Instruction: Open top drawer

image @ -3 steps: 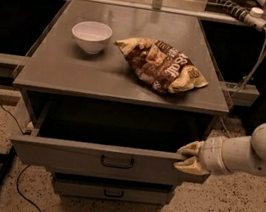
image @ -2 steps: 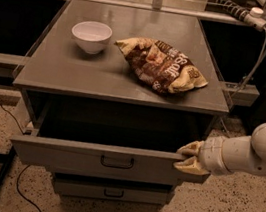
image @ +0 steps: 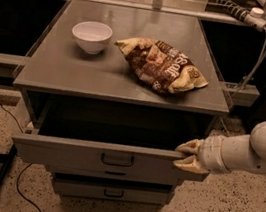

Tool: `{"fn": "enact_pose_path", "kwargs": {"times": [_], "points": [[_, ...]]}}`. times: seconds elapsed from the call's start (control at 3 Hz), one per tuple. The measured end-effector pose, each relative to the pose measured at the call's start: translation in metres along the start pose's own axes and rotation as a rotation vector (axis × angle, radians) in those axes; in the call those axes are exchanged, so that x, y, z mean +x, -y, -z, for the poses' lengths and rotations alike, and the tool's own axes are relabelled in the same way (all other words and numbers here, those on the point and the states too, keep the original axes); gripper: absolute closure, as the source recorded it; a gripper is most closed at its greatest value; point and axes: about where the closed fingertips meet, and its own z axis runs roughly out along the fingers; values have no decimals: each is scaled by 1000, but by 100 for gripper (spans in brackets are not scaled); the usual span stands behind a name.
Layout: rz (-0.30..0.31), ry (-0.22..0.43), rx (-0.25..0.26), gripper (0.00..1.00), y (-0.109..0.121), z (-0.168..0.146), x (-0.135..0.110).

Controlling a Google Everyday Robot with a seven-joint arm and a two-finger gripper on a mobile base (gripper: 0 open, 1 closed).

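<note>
The top drawer of the grey metal cabinet stands pulled out toward me, its dark inside showing. A small black loop handle sits centred on its flat front. My gripper comes in from the right on a white arm. Its tan fingertips sit at the drawer front's upper right corner, one above the rim and one below it. A lower grey drawer with its own handle stands slightly out beneath.
A white bowl and a brown snack bag lie on the cabinet top. A black stand leg and cable lie on the speckled floor at the left. A rail with a white cable runs behind.
</note>
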Motion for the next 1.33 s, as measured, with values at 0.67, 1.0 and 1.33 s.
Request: {"fn": "enact_pose_path", "kwargs": {"times": [0.67, 1.0, 1.33], "points": [[-39, 20, -48, 0, -2, -13, 4], [-58, 32, -80, 18, -8, -24, 8], [-58, 32, -80, 42, -5, -19, 4]]}}
